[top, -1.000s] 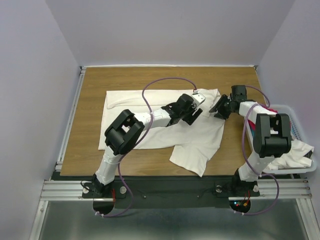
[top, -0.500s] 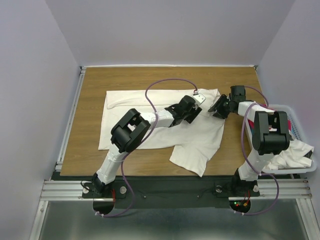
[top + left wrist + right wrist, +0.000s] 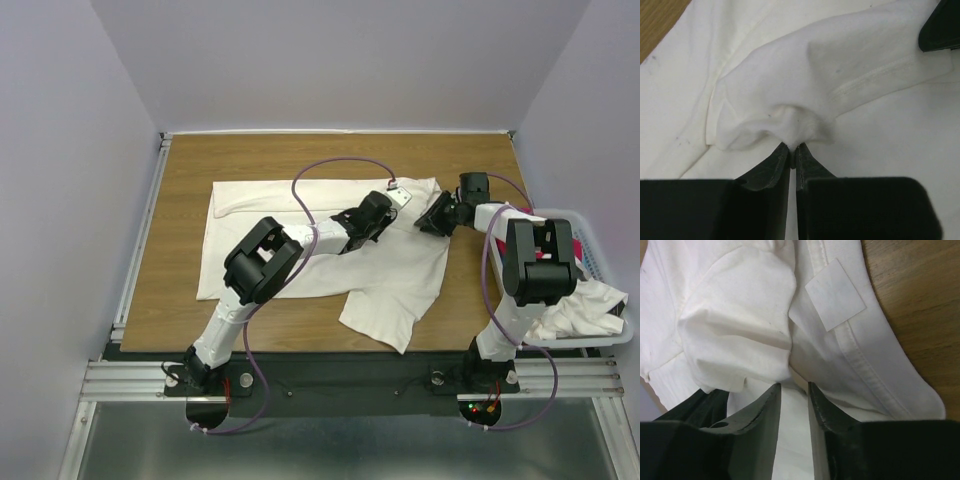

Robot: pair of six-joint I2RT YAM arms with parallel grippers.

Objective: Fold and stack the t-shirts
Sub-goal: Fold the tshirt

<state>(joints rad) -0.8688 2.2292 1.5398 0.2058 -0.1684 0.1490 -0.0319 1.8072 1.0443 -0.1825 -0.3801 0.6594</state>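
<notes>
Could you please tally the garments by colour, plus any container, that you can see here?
white plastic slatted basket: 1
plain off-white cotton t-shirt, laid out: 1
magenta-red garment in the basket: 1
white garment draped over the basket's rim: 1
Total: 4

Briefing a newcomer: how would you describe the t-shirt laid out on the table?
Find the brown wooden table. Across its middle lies a plain off-white cotton t-shirt, a white rectangular label near its far edge. It alone is spread on the wood; the other tees sit crumpled in the white plastic basket at right.
</notes>
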